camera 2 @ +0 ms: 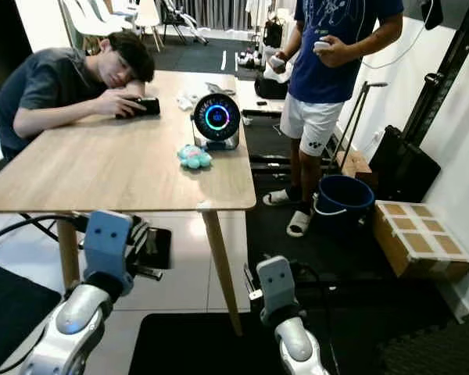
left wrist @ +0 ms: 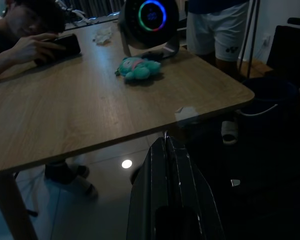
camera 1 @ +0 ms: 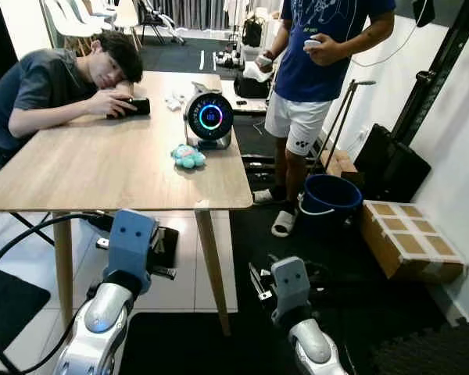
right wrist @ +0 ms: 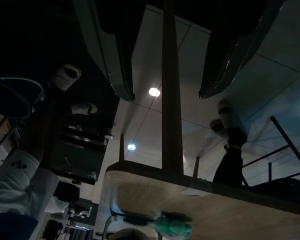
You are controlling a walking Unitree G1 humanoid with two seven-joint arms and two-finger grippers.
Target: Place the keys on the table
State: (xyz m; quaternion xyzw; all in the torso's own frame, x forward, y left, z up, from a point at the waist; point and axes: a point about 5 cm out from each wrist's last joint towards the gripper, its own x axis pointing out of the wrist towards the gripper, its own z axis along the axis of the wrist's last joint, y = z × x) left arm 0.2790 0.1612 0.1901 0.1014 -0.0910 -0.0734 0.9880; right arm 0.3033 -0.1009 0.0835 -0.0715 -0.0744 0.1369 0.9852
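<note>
1. The wooden table [camera 1: 102, 168] stands just ahead of the robot, its near edge above both arms; I judge the robot has stopped short so a gripper can rise over that edge.
2. A person [camera 1: 59, 82] sits at the far left side, head resting on an arm, one hand on a black phone [camera 1: 133, 107] held up on its edge.
3. A second person [camera 1: 320, 55] in a blue shirt and white shorts stands past the right edge, holding small white devices. The shorts carry a small logo, too small to read.
4. A blue bucket [camera 1: 328, 199] and a cardboard box [camera 1: 406, 238] sit on the floor at right, well clear of the drop zone.
5. A round black gadget [camera 1: 209, 117] with a glowing ring stands upright mid-table; digits show inside and read 100.
6. A teal plush toy [camera 1: 188, 156] lies just in front of it.
7. The left gripper [left wrist: 166, 150] is below the table edge, fingers pressed together; no keys can be made out between them.
8. The right gripper [right wrist: 165, 75] hangs low by the table leg, fingers spread, holding nothing.
9. I cannot find the keys anywhere.
</note>
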